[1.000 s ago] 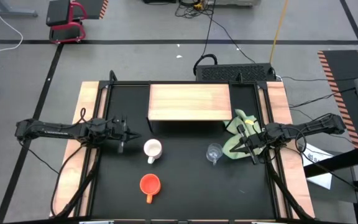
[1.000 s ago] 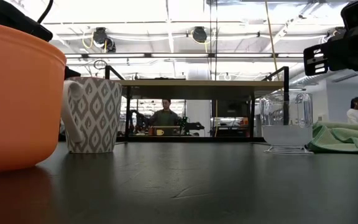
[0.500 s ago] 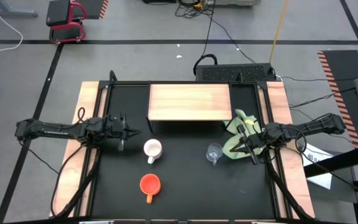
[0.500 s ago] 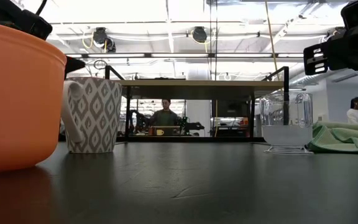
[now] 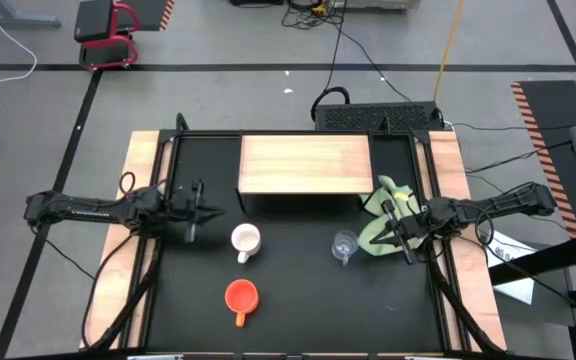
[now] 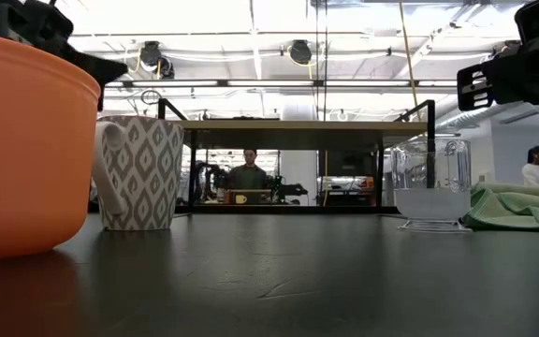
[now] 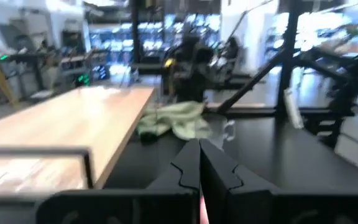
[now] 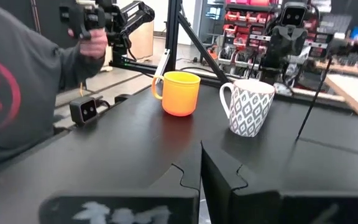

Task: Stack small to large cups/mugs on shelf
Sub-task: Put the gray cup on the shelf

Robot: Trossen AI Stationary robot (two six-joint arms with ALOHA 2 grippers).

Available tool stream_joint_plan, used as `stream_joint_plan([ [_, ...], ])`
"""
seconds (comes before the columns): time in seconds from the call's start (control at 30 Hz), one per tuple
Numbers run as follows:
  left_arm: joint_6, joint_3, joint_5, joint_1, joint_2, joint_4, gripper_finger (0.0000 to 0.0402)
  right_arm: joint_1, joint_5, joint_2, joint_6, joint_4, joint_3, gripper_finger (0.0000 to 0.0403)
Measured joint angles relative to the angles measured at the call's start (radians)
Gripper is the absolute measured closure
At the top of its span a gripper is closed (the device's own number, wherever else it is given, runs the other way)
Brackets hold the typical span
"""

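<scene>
A white patterned mug (image 5: 245,240) stands upright on the black table, left of the middle. An orange mug (image 5: 240,296) stands nearer the front edge. A clear glass cup (image 5: 344,245) stands to the right, beside a green cloth (image 5: 380,215). The light-wood shelf (image 5: 305,165) stands on black legs at the back. My left gripper (image 5: 216,212) hangs shut, left of the white mug and above the table; its fingers (image 7: 199,167) point level toward the right. My right gripper (image 5: 383,230) hangs shut above the cloth (image 6: 522,206), pointing toward the mugs (image 8: 248,107).
Pale wooden strips (image 5: 140,180) run along the table's left and right sides. A small black camera (image 8: 87,110) sits at the table's front edge, and a person in a grey sleeve (image 8: 17,93) stands just beyond it. Bare black table (image 5: 298,300) lies between the cups.
My left gripper has tipped its fingertips upward and risen a little beside the white mug, staying shut. The cups, the cloth and my right gripper have kept still.
</scene>
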Motion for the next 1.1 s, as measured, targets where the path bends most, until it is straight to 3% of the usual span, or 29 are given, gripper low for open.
stream_joint_plan([
  [0.23,0.029,0.08,0.109,-0.001,0.009,-0.016,0.04,0.0,0.0,0.0,-0.048,0.026,0.0,0.0403],
  [0.43,0.071,0.228,0.106,-0.002,0.064,-0.152,0.0401,0.0,0.0,0.0,-0.034,0.03,0.0,0.0403],
  [0.8,0.05,0.633,0.057,-0.004,0.338,-0.771,0.0401,0.0,0.0,0.0,-0.034,0.029,0.0,0.0403],
  [1.1,0.15,0.899,0.055,-0.051,0.595,-1.048,0.0401,0.0,0.0,0.0,-0.037,0.025,0.0,0.0403],
])
